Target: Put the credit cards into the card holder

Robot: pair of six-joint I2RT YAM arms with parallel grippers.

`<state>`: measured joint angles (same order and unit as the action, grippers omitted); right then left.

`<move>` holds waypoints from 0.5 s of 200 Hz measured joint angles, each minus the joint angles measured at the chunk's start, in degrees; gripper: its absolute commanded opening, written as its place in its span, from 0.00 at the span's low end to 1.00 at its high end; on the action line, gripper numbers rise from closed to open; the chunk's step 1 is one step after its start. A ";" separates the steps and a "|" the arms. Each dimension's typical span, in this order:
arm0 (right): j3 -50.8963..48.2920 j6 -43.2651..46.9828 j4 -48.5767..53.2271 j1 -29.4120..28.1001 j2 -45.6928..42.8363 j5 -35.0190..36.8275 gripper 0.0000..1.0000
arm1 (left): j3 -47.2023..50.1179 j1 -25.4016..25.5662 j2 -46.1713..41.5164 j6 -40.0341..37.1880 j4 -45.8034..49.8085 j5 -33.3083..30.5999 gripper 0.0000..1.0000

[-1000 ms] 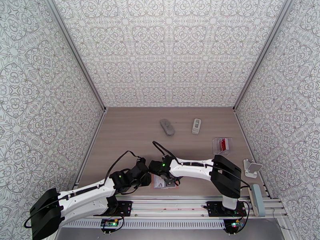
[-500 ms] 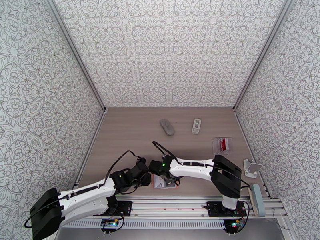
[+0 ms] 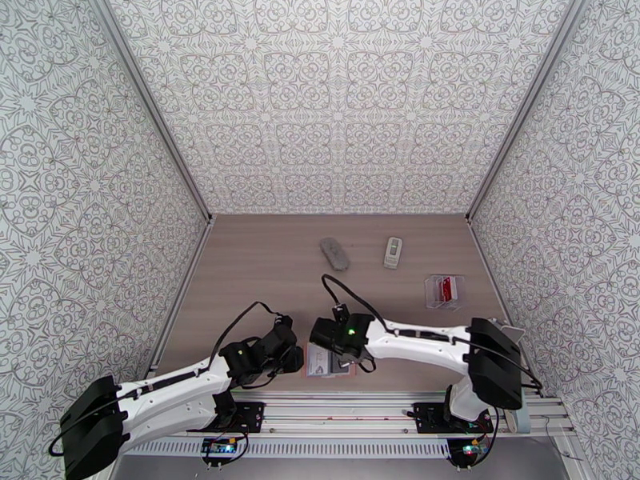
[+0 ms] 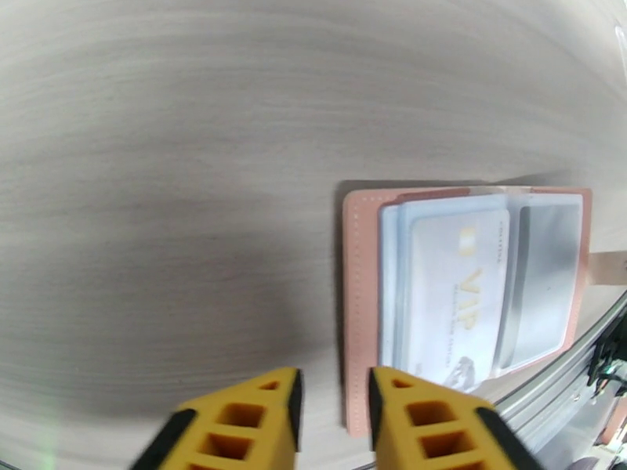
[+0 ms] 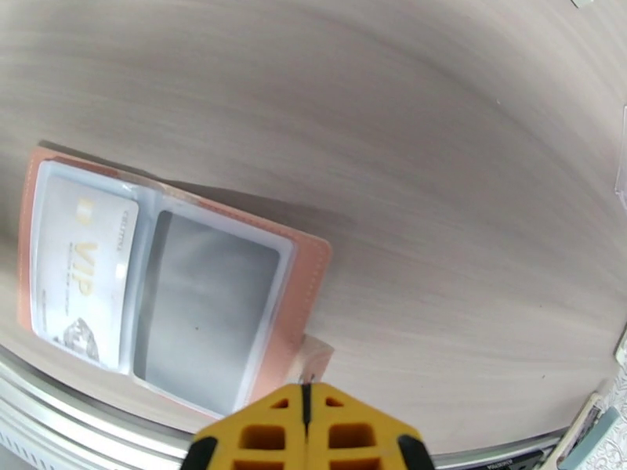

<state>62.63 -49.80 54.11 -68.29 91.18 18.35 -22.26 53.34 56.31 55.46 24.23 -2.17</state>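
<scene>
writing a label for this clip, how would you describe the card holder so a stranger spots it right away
Look at the near edge of the wooden table, just ahead of the metal rail. The card holder lies open and flat there. It is the only pink thing around, with clear sleeves and a pale VIP card showing.

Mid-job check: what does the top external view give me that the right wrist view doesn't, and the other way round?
Top external: farther back, a grey object, a small white device and a clear case with something red inside. Right wrist: close detail, a white VIP card in one clear sleeve, a grey pocket beside it, and the right gripper shut, holding nothing. Both: the pink card holder lying open at the near edge of the table.
</scene>
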 measured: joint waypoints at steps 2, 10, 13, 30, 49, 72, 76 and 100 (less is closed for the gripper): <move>-0.44 -0.07 -0.35 0.02 -0.28 -0.07 0.00 | 0.00 0.00 0.00 0.02 -0.04 0.04 0.36; -2.32 -0.24 -1.81 0.33 -1.66 -0.31 0.00 | 0.00 0.00 0.00 0.02 -0.31 0.50 0.37; -2.93 -0.28 -2.38 0.50 -2.08 -0.44 0.00 | 0.02 0.00 0.00 0.02 -0.37 0.57 0.37; -6.29 -0.39 -5.44 1.42 -4.48 -1.07 0.00 | 0.26 0.00 0.02 0.02 -0.70 1.07 0.37; -8.39 -0.52 -8.13 2.12 -5.84 -1.88 0.00 | 0.52 0.00 0.35 0.02 -0.90 1.51 0.37; -9.35 -0.52 -10.54 2.40 -5.97 -2.58 0.00 | 0.74 0.00 1.07 0.02 -0.92 1.92 0.38; -9.53 -0.52 -10.91 2.40 -5.97 -2.71 0.00 | 0.76 0.00 1.27 0.02 -0.90 1.95 0.38; -10.86 -0.83 -13.22 2.58 -6.03 -3.61 0.00 | 0.90 0.00 2.43 0.02 -1.55 2.36 0.38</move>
<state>51.77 -50.63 40.88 -65.71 85.14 14.74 -21.37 53.34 58.74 55.48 22.68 0.19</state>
